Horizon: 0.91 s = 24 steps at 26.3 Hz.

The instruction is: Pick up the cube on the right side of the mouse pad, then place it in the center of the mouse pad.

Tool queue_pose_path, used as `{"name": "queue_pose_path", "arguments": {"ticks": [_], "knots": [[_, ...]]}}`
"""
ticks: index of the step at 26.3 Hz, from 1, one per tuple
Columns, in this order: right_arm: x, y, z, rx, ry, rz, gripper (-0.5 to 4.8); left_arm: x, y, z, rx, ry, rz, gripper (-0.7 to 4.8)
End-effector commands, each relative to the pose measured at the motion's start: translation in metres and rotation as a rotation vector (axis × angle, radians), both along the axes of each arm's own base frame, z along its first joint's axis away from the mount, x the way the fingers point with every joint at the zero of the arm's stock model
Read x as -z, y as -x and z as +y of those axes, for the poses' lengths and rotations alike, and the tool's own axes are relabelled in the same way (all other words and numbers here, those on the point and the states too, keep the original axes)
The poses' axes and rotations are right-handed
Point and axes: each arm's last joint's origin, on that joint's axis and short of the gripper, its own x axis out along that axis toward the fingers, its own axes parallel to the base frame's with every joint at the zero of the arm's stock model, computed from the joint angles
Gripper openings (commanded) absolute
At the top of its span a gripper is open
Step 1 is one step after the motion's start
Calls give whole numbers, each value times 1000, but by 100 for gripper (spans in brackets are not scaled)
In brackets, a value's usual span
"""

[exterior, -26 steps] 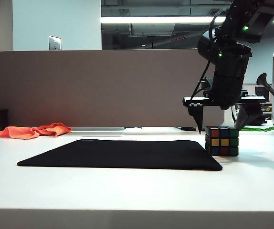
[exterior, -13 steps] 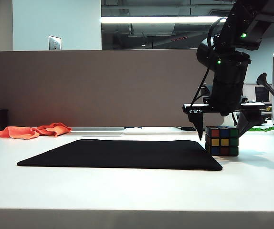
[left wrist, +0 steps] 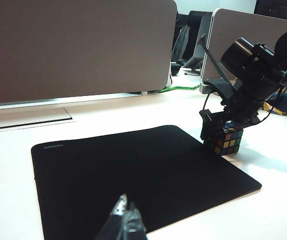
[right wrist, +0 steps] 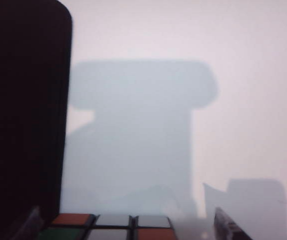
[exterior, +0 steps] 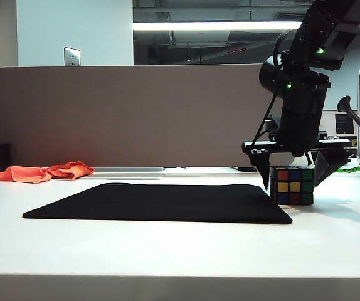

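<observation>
Now the right end effector (exterior: 293, 177) hangs over the cube (exterior: 291, 185), pointing down, its 2 fingers spread wide, 1 on each side of the cube, gripping nothing. That cube, a 3x3 puzzle with a black frame and coloured stickers, sits on the white worktop (exterior: 180, 251) just beside the right edge of the black mouse pad (exterior: 161, 202). An orange cloth (exterior: 42, 172) lies far left, well apart from the pad. Only the left end effector's (left wrist: 126, 220) pale fingertips show in its wrist view, close together over the pad's near edge; they grip nothing.
</observation>
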Motion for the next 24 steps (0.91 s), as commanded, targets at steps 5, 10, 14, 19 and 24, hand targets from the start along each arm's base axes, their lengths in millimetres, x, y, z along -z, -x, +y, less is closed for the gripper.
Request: {"name": "queue_pose_path", "arguments": {"ticks": [5, 10, 14, 19, 24], "knots": [[-1, 1, 0, 2, 0, 12, 471, -3, 0, 0, 1, -1, -19, -6], [-1, 1, 0, 1, -2, 14, 455, -3, 0, 0, 1, -1, -19, -6], [-1, 1, 0, 0, -2, 16, 417, -3, 0, 0, 1, -1, -19, -6], [-1, 2, 0, -10, -17, 23, 313, -3, 0, 0, 1, -1, -19, -6], [-1, 2, 0, -10, -16, 27, 313, -3, 0, 0, 1, -1, -19, -6]]}}
